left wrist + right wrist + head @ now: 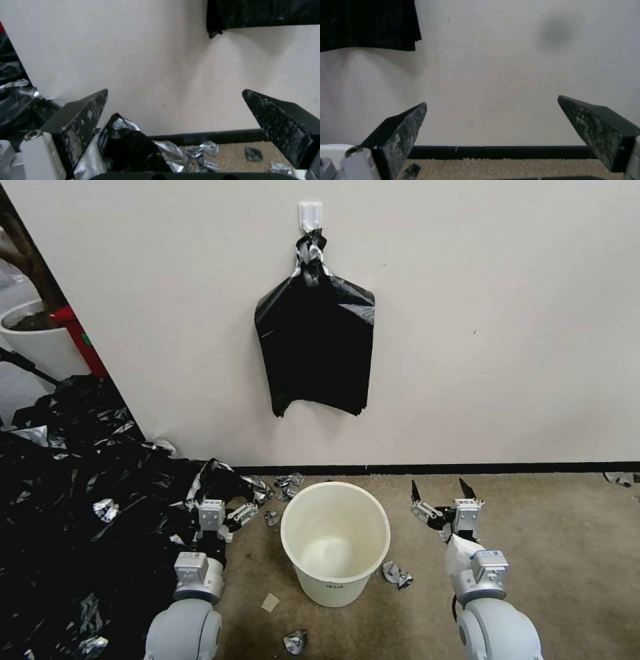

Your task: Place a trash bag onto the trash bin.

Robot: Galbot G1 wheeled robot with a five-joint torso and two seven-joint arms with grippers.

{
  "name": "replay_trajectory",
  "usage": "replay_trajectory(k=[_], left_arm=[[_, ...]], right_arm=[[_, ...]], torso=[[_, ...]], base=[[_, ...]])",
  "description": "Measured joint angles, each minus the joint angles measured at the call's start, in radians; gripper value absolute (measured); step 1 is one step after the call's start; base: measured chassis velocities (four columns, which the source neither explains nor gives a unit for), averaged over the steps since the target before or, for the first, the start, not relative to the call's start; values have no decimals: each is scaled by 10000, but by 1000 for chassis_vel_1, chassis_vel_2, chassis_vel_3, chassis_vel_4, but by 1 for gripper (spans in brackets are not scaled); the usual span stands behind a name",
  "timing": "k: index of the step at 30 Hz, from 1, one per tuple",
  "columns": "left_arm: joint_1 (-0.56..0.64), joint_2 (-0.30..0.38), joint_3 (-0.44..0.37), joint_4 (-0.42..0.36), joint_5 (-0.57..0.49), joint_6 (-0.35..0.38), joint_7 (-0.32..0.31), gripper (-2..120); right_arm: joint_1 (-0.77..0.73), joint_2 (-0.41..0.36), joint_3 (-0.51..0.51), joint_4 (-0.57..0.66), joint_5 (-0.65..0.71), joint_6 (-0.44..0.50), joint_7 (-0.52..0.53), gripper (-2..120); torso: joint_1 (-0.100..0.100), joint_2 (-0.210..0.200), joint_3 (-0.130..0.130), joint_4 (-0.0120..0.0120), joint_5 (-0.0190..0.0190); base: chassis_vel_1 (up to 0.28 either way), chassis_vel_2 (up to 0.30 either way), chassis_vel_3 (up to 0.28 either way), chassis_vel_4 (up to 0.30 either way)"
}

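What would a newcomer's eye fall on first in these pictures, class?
First, the flat black sheaf of bags hanging from a white hook on the pale wall. Below it, the cream trash bin stands bare and unlined on the carpet, with an open left hand and an open right hand on either side. A black plastic heap sprawls beyond the left hand.

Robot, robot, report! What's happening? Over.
Left gripper open by black plastic heap. Right gripper open, empty. Round cream-white plastic bucket unlined.

left gripper (pixel 230 511) raised, fingers spread, right gripper (pixel 440 491) raised, fingers spread wide
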Motion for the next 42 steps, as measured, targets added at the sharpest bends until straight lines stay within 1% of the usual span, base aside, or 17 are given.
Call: replay_trajectory(k=[17,20,21,22,24,26,28,30,32,33,34,35,36,37,39,40,42], left_arm=[[2,0,32,0,-28,-16,-67,100],[55,-13,338,24,-337,-191,-628,100],[140,-42,751,52,-735,-434,-1384,100],[140,-42,751,52,-735,-434,-1384,100],[153,-5,939,183,-791,-929,-1734,100],[145,17,889,210,-563,-1136,-1683,100],[141,43,688,216,-70,-1465,-1422,100],[142,45,599,215,115,-1575,-1281,100],[150,28,348,207,580,-1944,-892,100],[150,28,348,207,580,-1944,-892,100],[160,8,135,209,809,-2293,-658,100],[173,48,50,276,649,-2831,-769,100],[173,48,50,276,649,-2831,-769,100],[181,78,119,319,270,-3032,-999,100],[290,97,408,324,-983,-3331,-1537,100],[290,97,408,324,-983,-3331,-1537,100],[499,86,561,196,-1814,-3585,-1744,100]], right_arm=[[30,-43,-66,-18,75,120,163,100],[215,-286,-429,-212,507,738,895,100],[393,-530,-775,-399,938,1351,1612,100],[393,-530,-775,-399,938,1351,1612,100],[591,-783,-1146,-602,1396,2013,2388,100],[679,-825,-1194,-726,1347,2283,2311,100],[807,-832,-1236,-867,1110,2591,2038,100],[826,-819,-1237,-899,988,2650,1973,100],[849,-796,-1218,-946,647,2709,1916,100],[849,-796,-1218,-946,647,2709,1916,100],[871,-794,-1128,-1000,133,2788,1753,100],[1111,-939,-1098,-1245,-105,3307,970,100],[1111,-939,-1098,-1245,-105,3307,970,100],[1337,-1042,-1281,-1434,360,3588,572,100],[2286,-1238,-2255,-2058,2187,4101,-20,100],[2286,-1238,-2255,-2058,2187,4101,-20,100],[4038,-1208,-3745,-3049,5123,4454,-193,100]], torso=[[0,0,0,0,0],[0,0,0,0,2],[0,0,0,0,0],[0,0,0,0,0],[-1,0,0,0,-1],[0,0,0,-2,0],[0,0,0,1,1],[0,0,0,1,0],[0,0,0,0,0],[0,0,0,0,0],[0,0,0,0,0],[0,0,0,-3,0],[0,0,0,-3,0],[-1,0,0,-2,-3],[0,0,0,-6,-1],[0,0,0,-6,-1],[0,0,2,2,0]], base=[[0,0,0,0],[0,0,0,0],[0,0,0,0],[0,0,0,0],[0,0,0,0],[0,0,0,0],[0,0,0,0],[0,0,0,0],[0,0,0,0],[0,0,0,0],[0,0,0,0],[0,0,0,0],[0,0,0,0],[0,0,0,0],[0,0,0,0],[0,0,0,0],[0,0,0,0]])
